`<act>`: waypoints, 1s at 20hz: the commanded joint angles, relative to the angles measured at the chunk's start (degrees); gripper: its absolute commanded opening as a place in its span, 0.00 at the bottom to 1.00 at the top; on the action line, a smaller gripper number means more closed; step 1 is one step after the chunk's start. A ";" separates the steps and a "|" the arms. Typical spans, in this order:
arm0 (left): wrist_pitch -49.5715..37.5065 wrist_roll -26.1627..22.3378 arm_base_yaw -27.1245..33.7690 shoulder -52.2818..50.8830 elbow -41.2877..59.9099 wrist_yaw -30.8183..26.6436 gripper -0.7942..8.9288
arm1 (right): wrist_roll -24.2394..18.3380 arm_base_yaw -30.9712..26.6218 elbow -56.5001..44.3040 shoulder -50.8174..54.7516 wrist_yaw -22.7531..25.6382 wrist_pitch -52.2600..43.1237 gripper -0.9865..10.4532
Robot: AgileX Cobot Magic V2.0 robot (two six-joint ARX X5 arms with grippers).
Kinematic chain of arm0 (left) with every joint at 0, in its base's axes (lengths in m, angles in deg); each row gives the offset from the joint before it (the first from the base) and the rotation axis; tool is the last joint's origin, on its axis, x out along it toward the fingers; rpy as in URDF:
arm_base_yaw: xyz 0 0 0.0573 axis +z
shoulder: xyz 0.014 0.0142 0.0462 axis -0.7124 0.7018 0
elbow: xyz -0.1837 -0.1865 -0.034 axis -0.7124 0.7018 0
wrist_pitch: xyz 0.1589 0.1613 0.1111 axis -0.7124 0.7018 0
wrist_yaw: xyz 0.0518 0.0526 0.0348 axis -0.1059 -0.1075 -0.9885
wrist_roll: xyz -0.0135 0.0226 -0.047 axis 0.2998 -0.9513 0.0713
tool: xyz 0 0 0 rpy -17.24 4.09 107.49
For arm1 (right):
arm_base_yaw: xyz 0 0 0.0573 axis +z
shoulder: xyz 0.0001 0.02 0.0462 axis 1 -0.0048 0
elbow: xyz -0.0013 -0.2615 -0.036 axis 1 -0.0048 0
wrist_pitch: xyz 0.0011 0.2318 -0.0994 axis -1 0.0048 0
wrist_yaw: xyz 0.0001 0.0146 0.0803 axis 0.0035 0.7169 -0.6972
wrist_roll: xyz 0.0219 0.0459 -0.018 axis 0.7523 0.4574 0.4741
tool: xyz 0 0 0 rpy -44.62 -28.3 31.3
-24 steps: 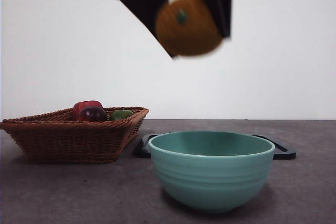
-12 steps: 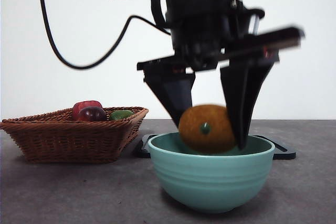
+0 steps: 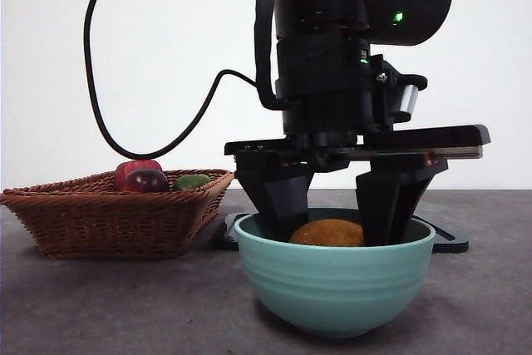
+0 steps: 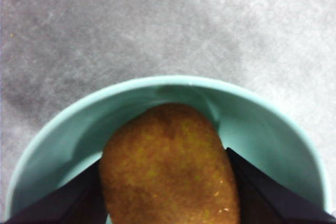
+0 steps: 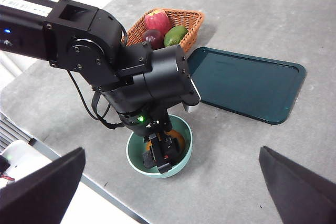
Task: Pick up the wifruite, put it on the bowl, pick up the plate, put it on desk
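We observe the left gripper (image 3: 332, 218) lowered into the bowl (image 3: 334, 280), its two black jaws reaching below the rim. The wifruite (image 3: 327, 234) sits between them inside the bowl, one jaw against each flank, so the jaws are clamped on it. In the left wrist view the wifruite (image 4: 169, 169) fills the gap between the jaws, with the bowl wall (image 4: 262, 119) curving around it. The bowl stands on the desk (image 3: 125, 305). The right gripper (image 5: 173, 192) hangs high above the table, jaws spread wide, holding nothing. Behind the bowl lie a dark tray (image 5: 247, 85) and a wicker basket (image 3: 108, 214).
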 commanded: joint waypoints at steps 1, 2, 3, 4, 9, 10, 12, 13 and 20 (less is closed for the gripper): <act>0.20 0.35 -0.68 1.44 -1.38 0.02 0.30 | -0.72 0.24 1.09 -0.26 0.13 -0.37 0.68; 0.52 0.35 -0.70 1.44 -1.38 0.04 0.31 | -0.72 0.24 1.09 -0.26 0.31 -0.37 0.68; 1.05 0.33 -0.70 1.44 -1.40 0.04 0.31 | -0.72 0.24 1.09 -0.26 0.46 -0.37 0.68; 1.36 0.33 -0.70 1.44 -1.38 0.04 0.33 | -0.72 0.24 1.09 -0.26 0.46 -0.37 0.68; 1.25 0.28 -0.70 1.44 -1.40 0.04 0.55 | -0.70 0.24 1.09 -0.26 0.44 -0.35 0.68; 1.09 0.02 -0.70 1.44 -1.40 0.04 0.55 | -0.70 0.24 1.09 -0.26 0.44 -0.35 0.68; 0.85 -0.66 -0.68 1.42 -1.46 0.04 0.60 | -0.72 0.24 1.09 -0.26 0.48 -0.42 0.68; 0.94 -0.96 -0.68 1.42 -1.60 0.04 0.61 | -0.72 0.24 1.09 -0.26 0.46 -0.44 0.68; 3.74 -2.25 -0.74 -0.90 -4.04 0.02 0.63 | -0.68 0.24 1.09 -0.26 0.46 -0.39 0.68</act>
